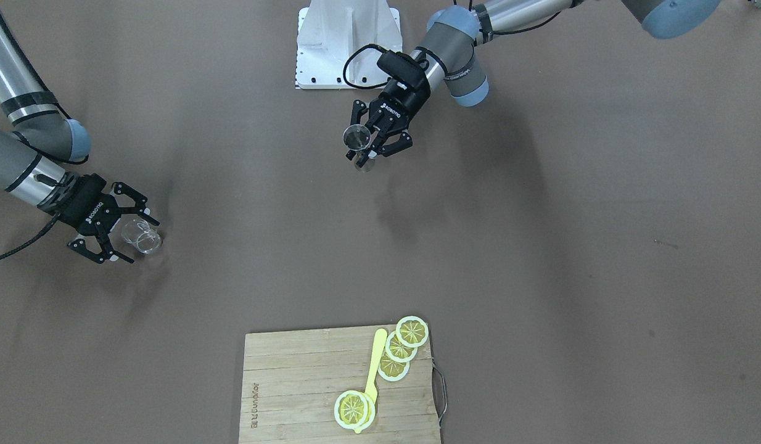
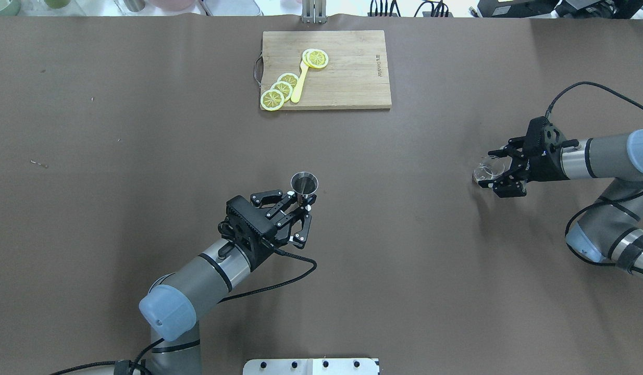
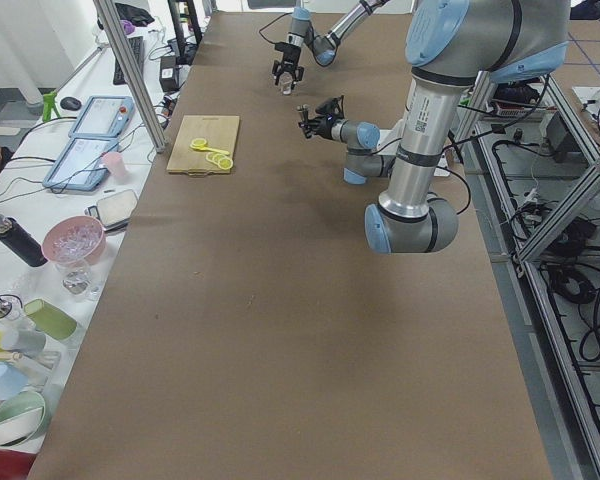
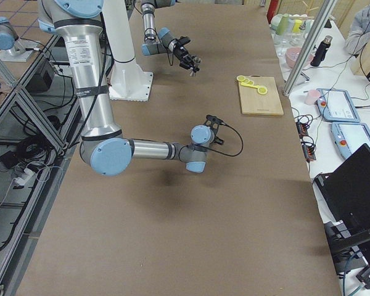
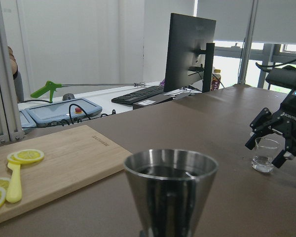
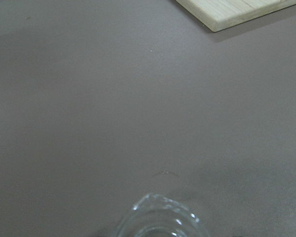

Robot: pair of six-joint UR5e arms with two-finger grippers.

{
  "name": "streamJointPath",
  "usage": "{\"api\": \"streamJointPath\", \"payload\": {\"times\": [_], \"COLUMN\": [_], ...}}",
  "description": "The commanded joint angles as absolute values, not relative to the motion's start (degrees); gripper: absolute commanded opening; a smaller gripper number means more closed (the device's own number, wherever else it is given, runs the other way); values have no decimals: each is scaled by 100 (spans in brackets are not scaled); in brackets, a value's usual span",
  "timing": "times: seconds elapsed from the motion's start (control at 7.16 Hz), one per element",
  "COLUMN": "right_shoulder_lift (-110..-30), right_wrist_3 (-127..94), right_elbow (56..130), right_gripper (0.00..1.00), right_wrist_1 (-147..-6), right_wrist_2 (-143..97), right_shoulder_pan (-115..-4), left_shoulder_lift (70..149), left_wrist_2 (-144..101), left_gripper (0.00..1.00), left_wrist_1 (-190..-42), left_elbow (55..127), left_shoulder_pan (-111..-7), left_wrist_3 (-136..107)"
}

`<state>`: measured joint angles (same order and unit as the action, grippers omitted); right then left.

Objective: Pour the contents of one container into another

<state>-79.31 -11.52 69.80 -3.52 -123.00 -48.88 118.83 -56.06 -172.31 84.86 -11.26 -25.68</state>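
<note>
Two arms: one at each end of the brown bench [image 2: 405,234].
Left fingers [image 2: 268,197]: closed on steel jigger [image 2: 304,184], upright, dark liquid inside.
Cutting board [image 2: 353,67]: far edge, lemon slices [image 2: 282,88] on it.
Glass [image 2: 485,170]: standing on bench, right side.
Right fingers [image 2: 510,190]: spread, flanking the glass.

We see a robotics lab: a long brown-covered table [image 3: 280,330] carrying robot arms [image 3: 420,150]. In the left side view, aluminium framing [image 3: 130,70] stands at eleven o'clock, teach pendants [image 3: 98,115] at ten, loose cables [image 3: 570,285] at three. A monitor [image 5: 190,52] fills the left wrist view's twelve o'clock.
</note>
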Motion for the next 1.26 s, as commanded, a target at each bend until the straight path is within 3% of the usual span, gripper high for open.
{"api": "streamJointPath", "payload": {"times": [0.0, 0.28, 1.12], "right_shoulder_lift": [-7928, -7937, -7937], "right_wrist_3": [-1160, -1160, -1151], "right_elbow": [6970, 6970, 6952], "right_gripper": [84, 79, 78], "right_wrist_1": [-352, -334, -334], "right_wrist_2": [-12305, -12305, -12305], "right_shoulder_pan": [-4878, -4878, -4878], "left_shoulder_lift": [11891, 11918, 12085], "left_wrist_2": [-5572, -5782, -6721], "left_gripper": [0, 0, 0], "left_wrist_1": [-17464, -17464, -17385], "left_elbow": [8420, 8446, 8358], "left_shoulder_pan": [-1125, -1282, -1625], "left_wrist_3": [-2348, -2051, -1863]}}
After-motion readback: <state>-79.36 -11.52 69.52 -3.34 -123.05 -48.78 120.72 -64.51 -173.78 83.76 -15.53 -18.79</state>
